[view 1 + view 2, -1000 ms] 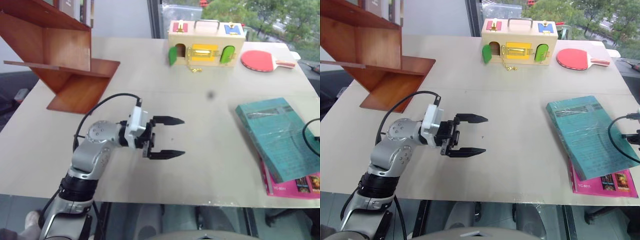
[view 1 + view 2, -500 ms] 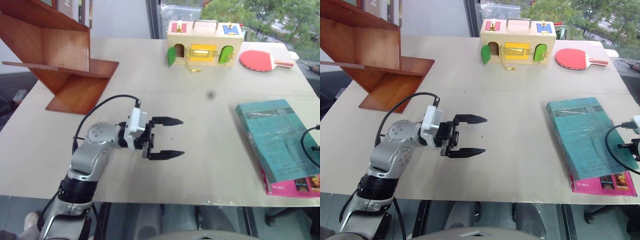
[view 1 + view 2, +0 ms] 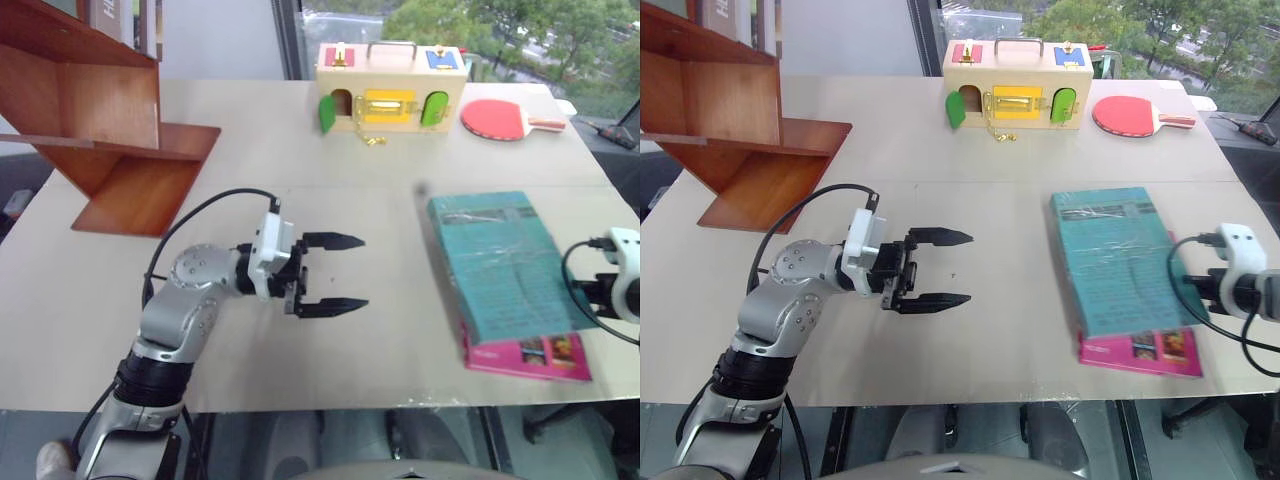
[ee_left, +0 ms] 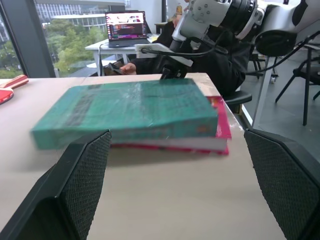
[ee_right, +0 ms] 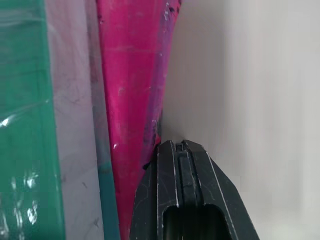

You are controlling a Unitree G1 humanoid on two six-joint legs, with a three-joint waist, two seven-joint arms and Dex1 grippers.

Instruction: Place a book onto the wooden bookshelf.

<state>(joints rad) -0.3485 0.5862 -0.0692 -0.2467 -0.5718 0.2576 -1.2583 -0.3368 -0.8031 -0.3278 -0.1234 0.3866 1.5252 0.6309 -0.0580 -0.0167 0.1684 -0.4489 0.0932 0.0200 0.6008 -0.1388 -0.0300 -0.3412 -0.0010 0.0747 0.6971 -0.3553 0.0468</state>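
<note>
The teal-green book (image 3: 495,262) lies flat on the table's right half, stacked on a magenta-pink book (image 3: 530,356). My right gripper (image 5: 180,145) is shut, its joined fingertips down at the pink book's right edge, beside the teal book (image 5: 25,125). The left wrist view shows that gripper (image 4: 166,76) behind the stack's far side. My left gripper (image 3: 363,272) hovers open over mid-table, pointing at the books with nothing between its fingers. The wooden bookshelf (image 3: 110,130) stands at the far left corner.
A pale wooden toy box (image 3: 390,85) with coloured doors sits at the table's far edge, with a red table-tennis paddle (image 3: 500,118) to its right. Bare table (image 3: 300,190) lies between the shelf and the books. A person sits at a laptop (image 4: 127,25) beyond the table.
My right arm has come in from the right to the books' edge, and the stack has slid left across the table. The camera has turned a little. The left gripper has kept still.
</note>
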